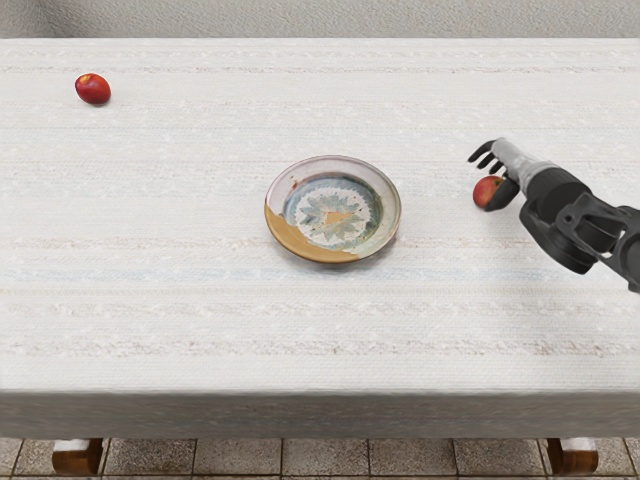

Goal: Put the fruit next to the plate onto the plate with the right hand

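Across the whole view the table is carrying everything. At its middle the plate is sitting with nothing on it, so no part of the task is showing as done. Right of the plate the right hand is hovering right at the fruit, fingers spread apart and not closing on it. I cannot tell if the palm is touching it. The fruit is lying on the table near the plate's right side, apart from the rim. I am judging that grasp, lift, carry left to the plate and release are all remaining. A second fruit is lying far left of the plate, likely not the target.
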You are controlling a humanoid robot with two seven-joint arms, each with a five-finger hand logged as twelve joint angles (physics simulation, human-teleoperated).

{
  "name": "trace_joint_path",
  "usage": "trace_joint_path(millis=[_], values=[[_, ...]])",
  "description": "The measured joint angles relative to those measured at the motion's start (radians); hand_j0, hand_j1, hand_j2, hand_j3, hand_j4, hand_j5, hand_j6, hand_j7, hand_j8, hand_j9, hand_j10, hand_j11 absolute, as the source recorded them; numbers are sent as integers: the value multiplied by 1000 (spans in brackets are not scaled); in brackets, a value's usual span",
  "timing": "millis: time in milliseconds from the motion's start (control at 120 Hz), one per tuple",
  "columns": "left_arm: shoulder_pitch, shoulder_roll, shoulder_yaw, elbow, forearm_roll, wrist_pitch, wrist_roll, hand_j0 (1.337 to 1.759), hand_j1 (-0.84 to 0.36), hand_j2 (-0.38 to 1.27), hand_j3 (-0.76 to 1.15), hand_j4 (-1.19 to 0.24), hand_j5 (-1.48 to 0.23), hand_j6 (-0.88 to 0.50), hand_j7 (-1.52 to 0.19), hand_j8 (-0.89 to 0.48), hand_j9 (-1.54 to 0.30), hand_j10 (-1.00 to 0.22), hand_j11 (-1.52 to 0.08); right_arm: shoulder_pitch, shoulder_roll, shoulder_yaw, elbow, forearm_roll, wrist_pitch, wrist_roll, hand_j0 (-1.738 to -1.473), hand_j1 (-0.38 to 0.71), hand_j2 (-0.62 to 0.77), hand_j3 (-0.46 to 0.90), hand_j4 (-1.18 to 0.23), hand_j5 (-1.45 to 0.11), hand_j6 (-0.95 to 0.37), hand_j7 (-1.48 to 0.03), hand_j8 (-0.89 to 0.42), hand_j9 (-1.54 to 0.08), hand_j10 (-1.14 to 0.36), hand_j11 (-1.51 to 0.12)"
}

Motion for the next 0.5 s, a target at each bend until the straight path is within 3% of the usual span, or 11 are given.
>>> trace_joint_path(millis=[300, 500], values=[[0, 0, 0, 0, 0, 0, 0, 1658, 55, 49, 0, -245, -318, -245, -318, -245, -318, -245, -318, -3, 20, -24, -43, 8, 7, 26, -1658, 117, -75, 0, -393, -508, -394, -507, -394, -508, -393, -508], [0, 0, 0, 0, 0, 0, 0, 1658, 55, 49, 0, -245, -318, -245, -318, -245, -318, -245, -318, 0, 17, -32, -40, 12, 7, 30, -1657, 225, -37, 0, -498, -656, -502, -651, -395, -656, -477, -656]])
